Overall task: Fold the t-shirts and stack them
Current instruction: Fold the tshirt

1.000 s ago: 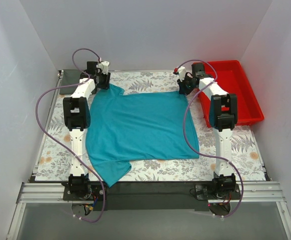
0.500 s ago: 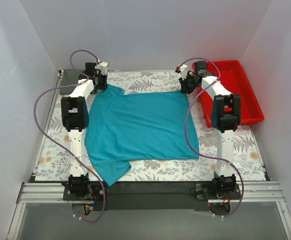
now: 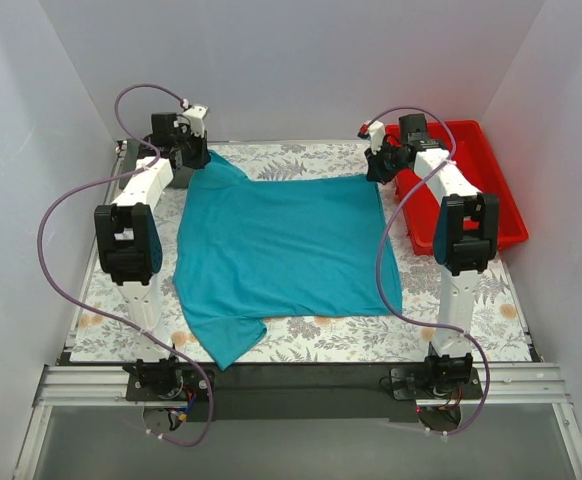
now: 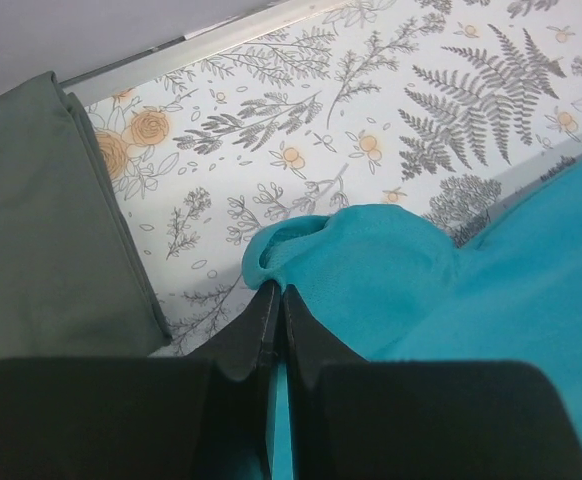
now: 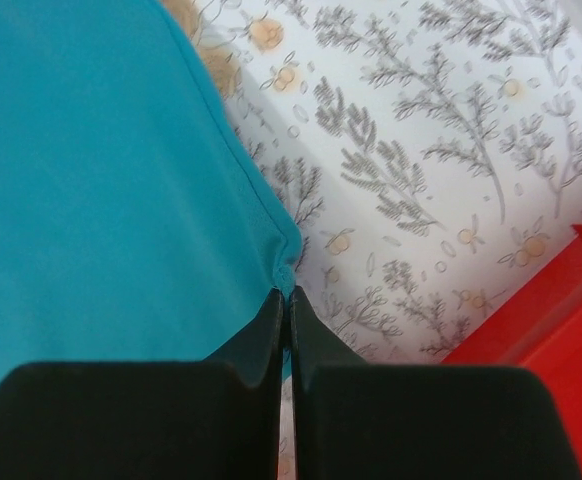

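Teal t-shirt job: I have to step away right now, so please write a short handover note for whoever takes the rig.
Left gripper: shut, pinching the teal t-shirt at its far left corner.
Right gripper: shut on the far right corner.
The teal t-shirt is spread out, its far edge lifted off the table, unfolded.
The grey shirt sits folded at the table's far left, beside the left gripper.
Done: grey shirt folded. Left: fold the teal t-shirt, stack the two.
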{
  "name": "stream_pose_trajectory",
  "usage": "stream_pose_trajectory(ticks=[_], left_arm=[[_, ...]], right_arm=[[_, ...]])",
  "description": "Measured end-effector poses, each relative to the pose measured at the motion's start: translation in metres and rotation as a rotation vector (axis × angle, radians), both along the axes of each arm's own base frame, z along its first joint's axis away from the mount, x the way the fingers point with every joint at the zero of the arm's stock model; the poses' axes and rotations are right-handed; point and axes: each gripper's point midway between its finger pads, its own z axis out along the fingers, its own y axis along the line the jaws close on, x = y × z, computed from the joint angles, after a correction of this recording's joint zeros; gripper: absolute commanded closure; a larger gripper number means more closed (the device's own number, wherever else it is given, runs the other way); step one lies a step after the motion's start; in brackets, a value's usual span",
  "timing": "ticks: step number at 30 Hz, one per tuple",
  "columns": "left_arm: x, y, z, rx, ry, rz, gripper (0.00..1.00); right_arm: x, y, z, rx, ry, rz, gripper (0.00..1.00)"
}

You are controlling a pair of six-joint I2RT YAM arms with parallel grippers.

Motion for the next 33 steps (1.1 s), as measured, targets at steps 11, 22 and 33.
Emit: stream_pose_trajectory(ticks=[11, 22, 33], left_arm=[[-0.068, 0.002, -0.009, 0.030, 0.061, -0.045, 1.00], [-0.122, 0.017, -0.004, 0.034, 0.079, -0.025, 1.00], [-0.172, 0.014, -0.046, 0.020, 0.206, -0.021, 1.00]], right_arm=[[-0.049, -0.007, 0.003, -0.039, 0.041, 0.054, 0.99], [-0.077, -0.013, -0.004, -0.077, 0.055, 0.106, 0.99], [-0.099, -0.017, -0.031, -0.108, 0.118, 0.154, 0.99]])
